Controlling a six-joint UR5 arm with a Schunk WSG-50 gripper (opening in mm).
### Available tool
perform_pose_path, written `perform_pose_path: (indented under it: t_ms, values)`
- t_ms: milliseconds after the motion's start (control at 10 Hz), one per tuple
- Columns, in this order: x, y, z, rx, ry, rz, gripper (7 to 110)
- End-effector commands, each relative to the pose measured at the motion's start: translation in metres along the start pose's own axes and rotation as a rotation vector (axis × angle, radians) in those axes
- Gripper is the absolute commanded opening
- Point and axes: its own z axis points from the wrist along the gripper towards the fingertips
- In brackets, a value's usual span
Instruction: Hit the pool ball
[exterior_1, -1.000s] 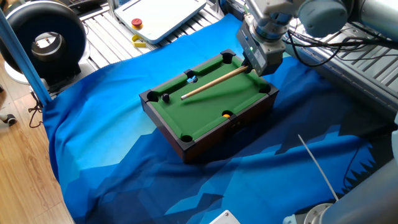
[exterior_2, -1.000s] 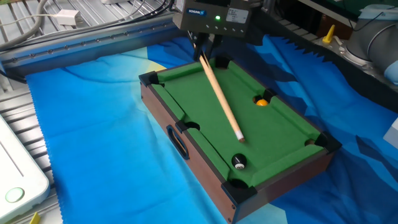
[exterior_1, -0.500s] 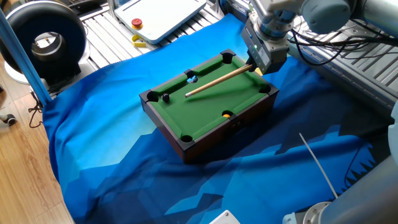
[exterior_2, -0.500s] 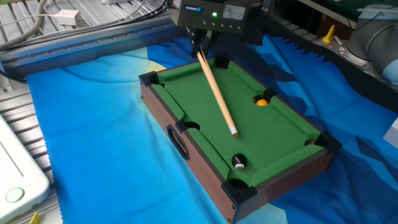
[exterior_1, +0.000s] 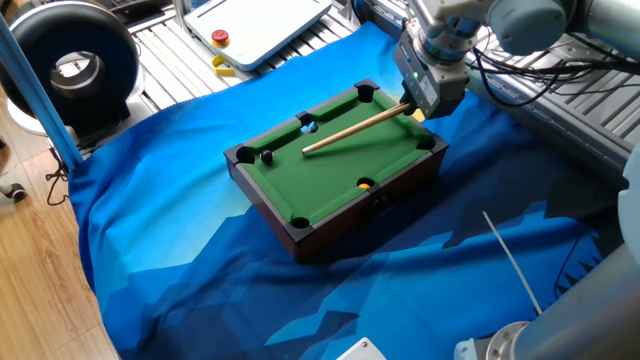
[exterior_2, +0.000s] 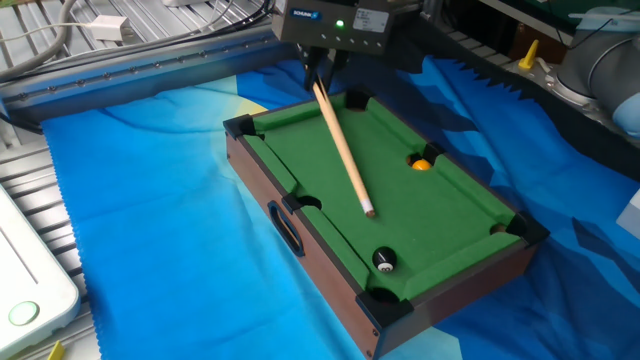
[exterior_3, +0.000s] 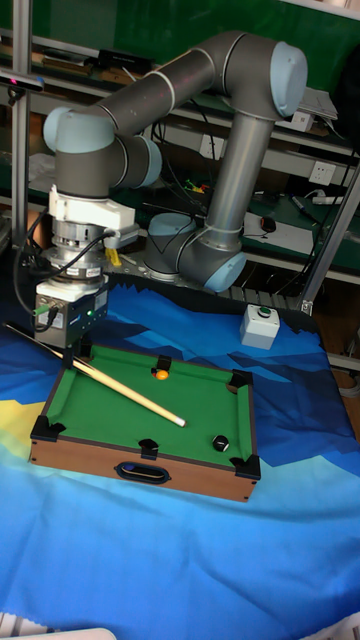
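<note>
Other fixed view: we see the gripper (exterior_2: 322, 72) top centre, clamped on the cue (exterior_2: 342, 150) | cue tip mid-felt, apart from the black ball (exterior_2: 384, 261) lower right.

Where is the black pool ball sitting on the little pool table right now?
In the other fixed view, the black pool ball lies on the green felt near the pool table's nearest corner pocket, clear of the cue's tip.
</note>
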Motion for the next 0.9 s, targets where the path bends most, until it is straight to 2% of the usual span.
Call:
perform_pose_path:
  t_ms: [0,200,600,800]
  values:
    - [-0.01,0.0,0.002,0.003,-0.031,0.029,7]
    - [-0.024,0.0,0.011,0.015,-0.024,0.057,7]
    - [-0.074,-0.001,0.031,0.042,-0.019,0.128,7]
    - [-0.083,-0.003,0.032,0.051,-0.028,0.129,7]
